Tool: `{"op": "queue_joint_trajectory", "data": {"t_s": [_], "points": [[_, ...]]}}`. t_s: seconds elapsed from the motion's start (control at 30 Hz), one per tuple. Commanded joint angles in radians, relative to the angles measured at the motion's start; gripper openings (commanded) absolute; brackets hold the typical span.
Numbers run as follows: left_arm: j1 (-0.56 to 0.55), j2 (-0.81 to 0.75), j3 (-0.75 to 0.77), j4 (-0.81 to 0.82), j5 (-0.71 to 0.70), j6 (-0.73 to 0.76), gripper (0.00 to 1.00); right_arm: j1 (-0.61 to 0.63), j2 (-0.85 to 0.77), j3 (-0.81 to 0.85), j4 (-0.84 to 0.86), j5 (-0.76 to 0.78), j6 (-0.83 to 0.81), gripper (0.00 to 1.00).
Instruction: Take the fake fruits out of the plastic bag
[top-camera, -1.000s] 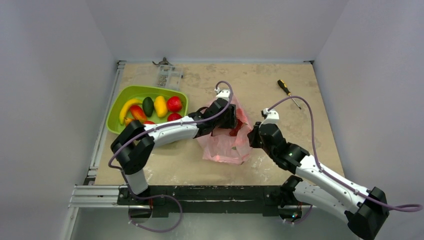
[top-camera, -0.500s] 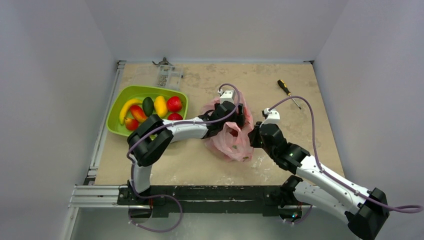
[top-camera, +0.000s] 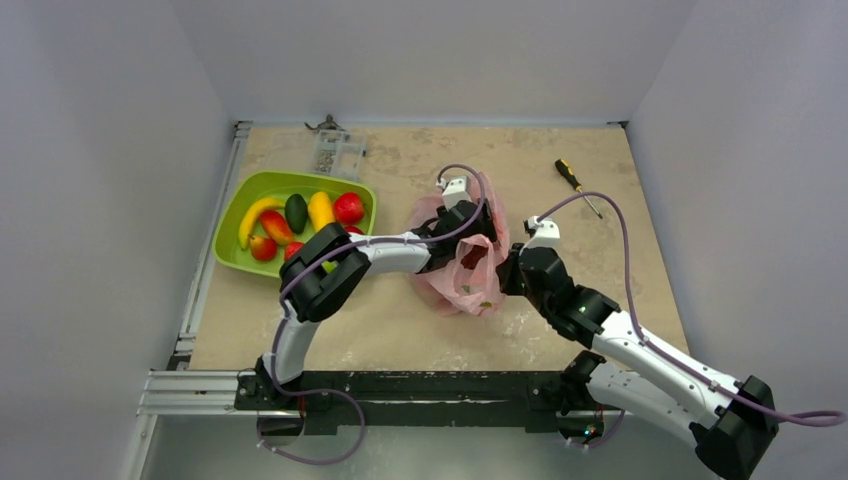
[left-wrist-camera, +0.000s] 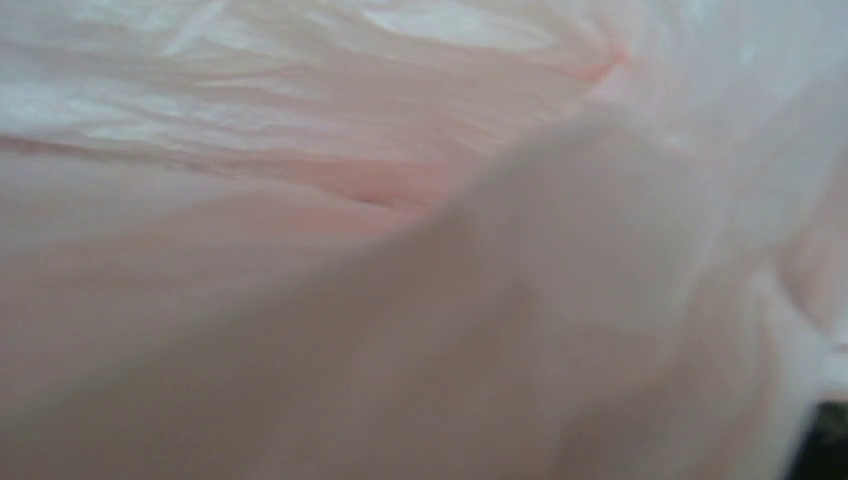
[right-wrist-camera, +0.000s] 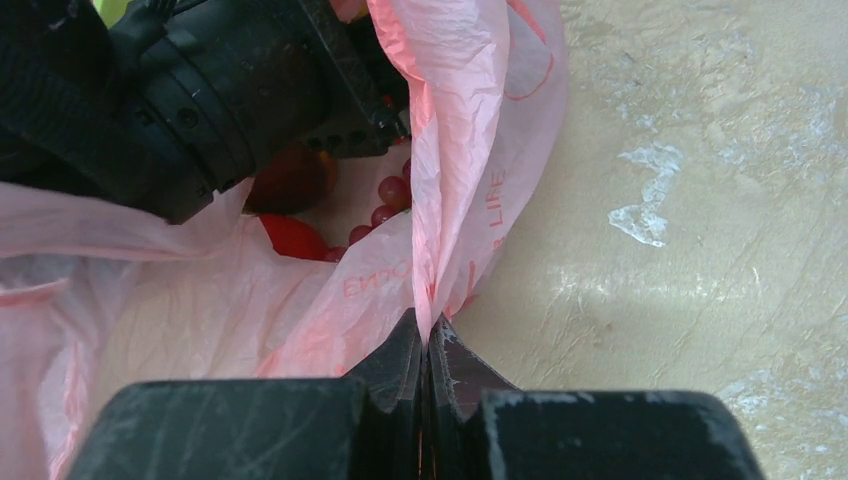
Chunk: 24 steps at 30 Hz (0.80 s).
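Top external, against a second back: note left gripper (top-camera: 472, 248) shifted right and a little farther, deeper into the mouth of the plastic bag (top-camera: 462, 292); note elbow of the same arm swung right, still over the lime-green tray's front right corner; note bag drawn in from a flatter spread to a tighter bunch, mid-table, just right of the tray.

Right wrist: see right gripper (right-wrist-camera: 428, 342) pressed together on a fold of the bag rim, holding the mouth up at the bag's right side; same station as a second ago. See left gripper (right-wrist-camera: 230, 90) inside the mouth, its fingertips hidden behind film; cannot tell whether spread or closed.

Left wrist: only pink film against the lens; no help on the fingers.

Fake fruits left in the bag, just beside the left gripper: red fruit (right-wrist-camera: 292, 238), darker red fruit (right-wrist-camera: 292, 178), grape bunch (right-wrist-camera: 385, 198); already in the tray: banana (top-camera: 252, 218) and several others.

Judged: reach-in for the next fruit under way, grasp not confirmed; most of the job apparently done, at least three pieces to go. Watch for film caught between the fingers instead of fruit; keep the rim pinch firm for the lift-out.
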<state>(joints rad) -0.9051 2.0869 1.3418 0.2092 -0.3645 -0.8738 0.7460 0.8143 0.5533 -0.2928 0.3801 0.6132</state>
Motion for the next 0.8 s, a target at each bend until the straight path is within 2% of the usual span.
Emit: {"op": "queue_joint_trajectory", "data": {"t_s": [0.0,0.2,0.4,0.43,0.77], "points": [[0.033,0.025,0.027,0.138,-0.053,-0.046,0.61,0.004,-0.018,0.041,-0.002,-0.008,0.003,0.0],[0.035,-0.055,-0.049,0.199,-0.001,0.019,0.31,0.004,-0.023,0.038,-0.01,0.017,-0.006,0.0],[0.037,-0.192,-0.154,0.144,0.127,0.042,0.26,0.004,-0.017,0.031,0.006,0.033,-0.016,0.0],[0.037,-0.249,-0.191,0.097,0.186,0.056,0.23,0.004,-0.019,0.033,0.011,0.044,-0.022,0.0],[0.031,-0.518,-0.347,-0.074,0.404,0.125,0.18,0.004,-0.03,0.03,0.015,0.056,-0.036,0.0]]}}
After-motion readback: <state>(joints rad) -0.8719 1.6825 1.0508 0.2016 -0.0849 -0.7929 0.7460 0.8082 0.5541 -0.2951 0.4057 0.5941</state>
